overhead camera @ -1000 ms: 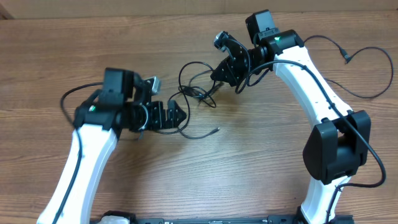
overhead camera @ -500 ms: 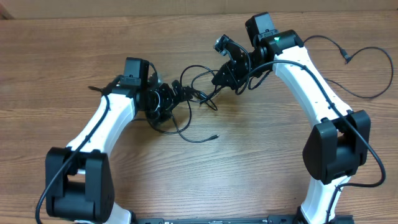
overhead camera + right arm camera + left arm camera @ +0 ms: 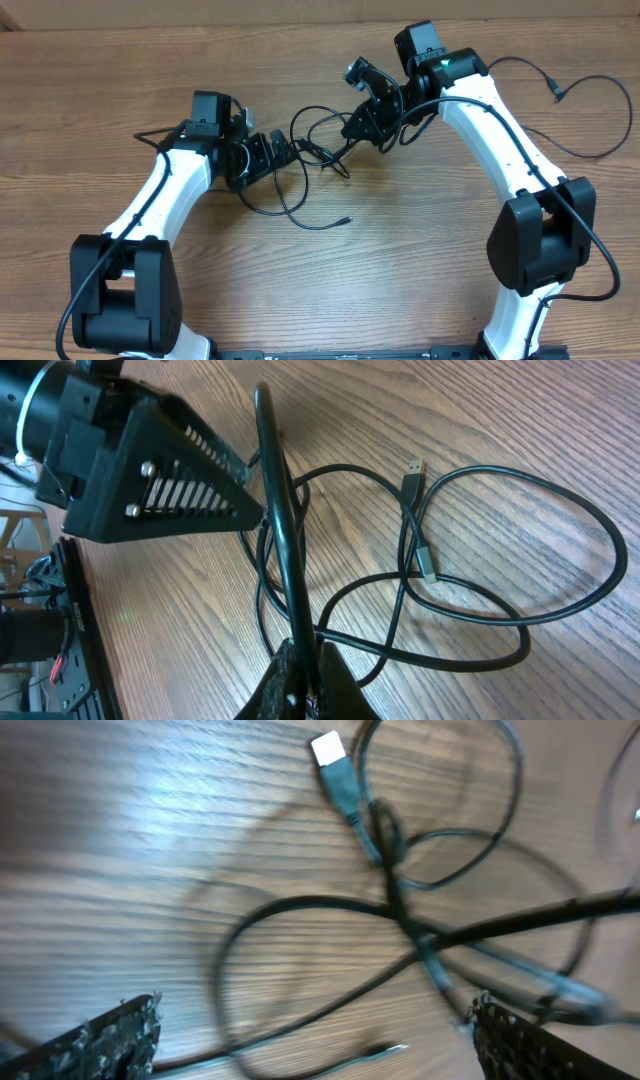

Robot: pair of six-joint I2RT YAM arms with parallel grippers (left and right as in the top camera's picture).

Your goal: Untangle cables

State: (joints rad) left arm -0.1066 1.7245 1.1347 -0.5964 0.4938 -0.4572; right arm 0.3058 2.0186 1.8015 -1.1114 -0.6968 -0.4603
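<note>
Left gripper [image 3: 284, 152] now lower, jaws apart; right gripper [image 3: 303, 672] tight on the cables [image 3: 287, 540]; wood-grain table [image 3: 100, 80] beneath.

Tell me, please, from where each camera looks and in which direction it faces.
Overhead: above the table, facing straight down; shows both arms, with left gripper and right gripper at the cables.
Left wrist: on the left arm, facing the cables; its open fingertips show at the bottom corners.
Right wrist: on the right arm, facing across the table; its fingers pinch one cable.
Shared: overhead and right wrist both show the left gripper.
</note>
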